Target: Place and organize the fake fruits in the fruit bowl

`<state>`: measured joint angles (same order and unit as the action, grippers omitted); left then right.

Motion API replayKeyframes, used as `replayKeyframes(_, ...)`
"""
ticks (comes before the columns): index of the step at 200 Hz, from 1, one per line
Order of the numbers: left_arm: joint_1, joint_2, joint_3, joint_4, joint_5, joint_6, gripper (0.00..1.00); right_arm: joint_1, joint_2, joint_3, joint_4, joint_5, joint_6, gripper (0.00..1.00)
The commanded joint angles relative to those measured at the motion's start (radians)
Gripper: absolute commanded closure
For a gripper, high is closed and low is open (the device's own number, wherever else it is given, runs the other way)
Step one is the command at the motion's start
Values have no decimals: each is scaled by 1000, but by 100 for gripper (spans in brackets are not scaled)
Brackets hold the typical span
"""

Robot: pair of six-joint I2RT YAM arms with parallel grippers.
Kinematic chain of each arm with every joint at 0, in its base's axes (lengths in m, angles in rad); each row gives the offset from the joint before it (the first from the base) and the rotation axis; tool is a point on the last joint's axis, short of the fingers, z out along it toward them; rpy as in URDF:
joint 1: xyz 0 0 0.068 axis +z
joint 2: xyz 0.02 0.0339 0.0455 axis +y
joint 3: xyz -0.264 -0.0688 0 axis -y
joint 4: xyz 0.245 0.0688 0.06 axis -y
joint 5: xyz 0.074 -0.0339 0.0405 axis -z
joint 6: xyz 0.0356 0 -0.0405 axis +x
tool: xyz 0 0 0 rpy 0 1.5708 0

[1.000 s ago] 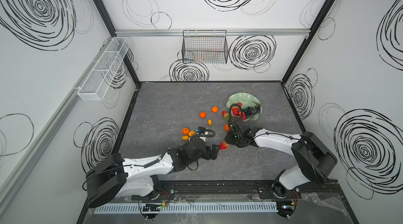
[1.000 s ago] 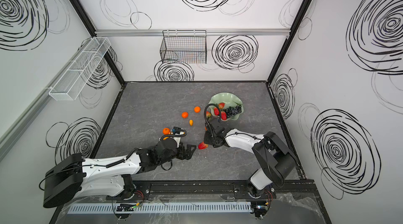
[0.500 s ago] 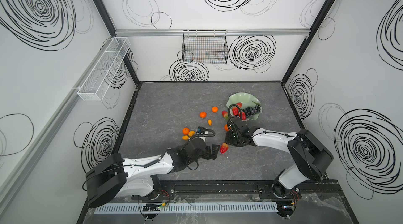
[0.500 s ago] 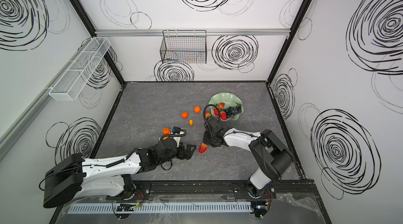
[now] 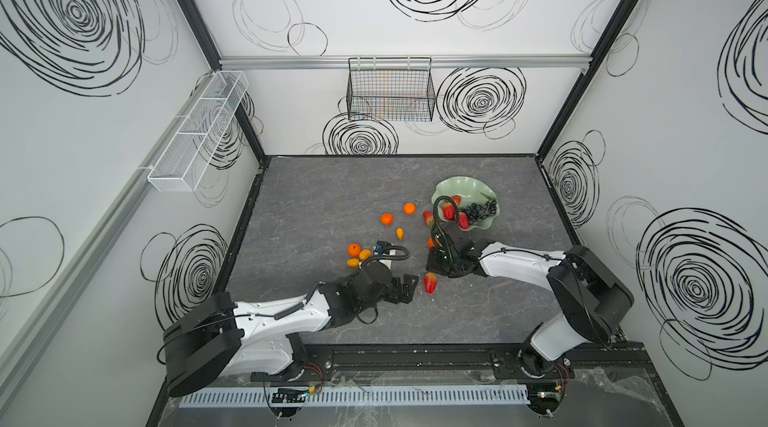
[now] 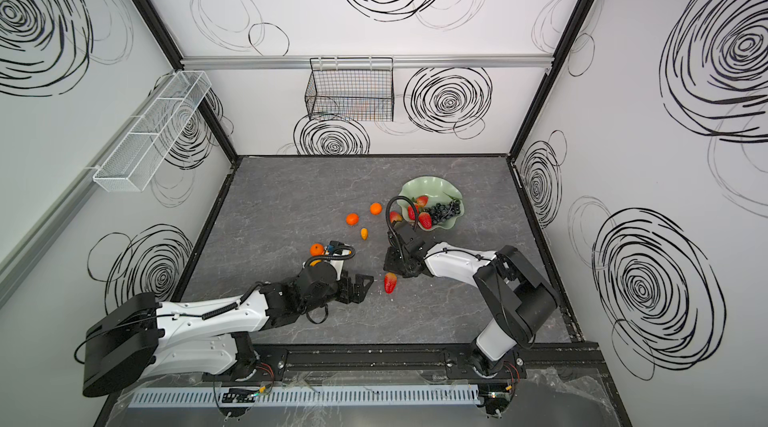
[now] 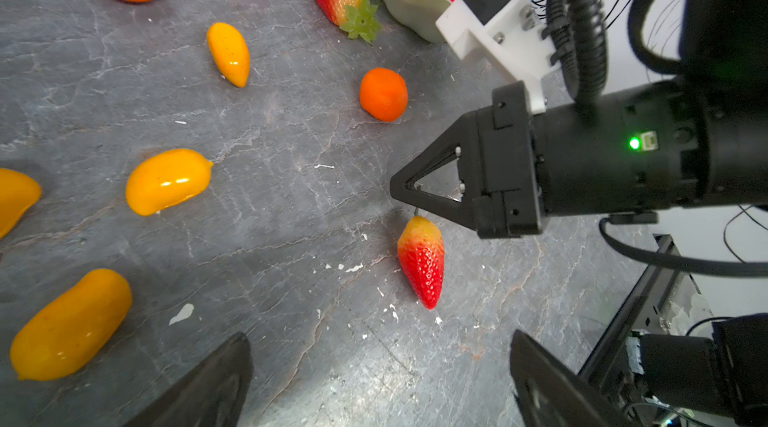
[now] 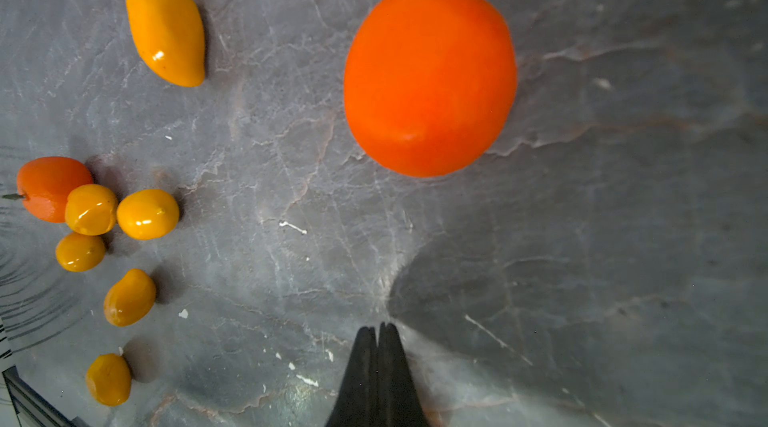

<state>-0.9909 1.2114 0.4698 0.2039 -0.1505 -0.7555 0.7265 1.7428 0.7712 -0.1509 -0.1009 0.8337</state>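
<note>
Fruit bowl (image 5: 457,186) sits rear right, near the table (image 5: 332,188) edge, with open tabletop behind and to the left. Right gripper (image 7: 397,191) is clenched on the stem of a strawberry (image 5: 430,282). Left gripper (image 5: 409,288) is spread wide. Bowl holds three strawberries (image 5: 448,211) and one grape bunch (image 5: 482,209). Two strawberries, four tangerines (image 5: 409,208) and six kumquats (image 8: 166,30) lie on the table.

White walls (image 5: 415,30) with black scribbled swirls, grey marbled tabletop (image 5: 332,188), hanging black wire basket (image 5: 390,90) and white mesh tray (image 5: 195,134)
</note>
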Motion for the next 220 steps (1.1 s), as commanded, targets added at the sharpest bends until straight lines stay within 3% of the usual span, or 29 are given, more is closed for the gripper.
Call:
replayKeyframes(1,13,-23,2,21,0,-1,1,8,-29,31,-4,10,9,100)
replayKeyframes(114,76,-103,-25,4,27,10,1,-23,-325,-34,-95,109,-25,100)
replayKeyframes(176,101,19,88,36,73,49,1,-210,-447,-14,-195,113,-149,100)
replayKeyframes(220,99,155,204,77,101,65,1,-341,-419,94,-306,165,-275,100)
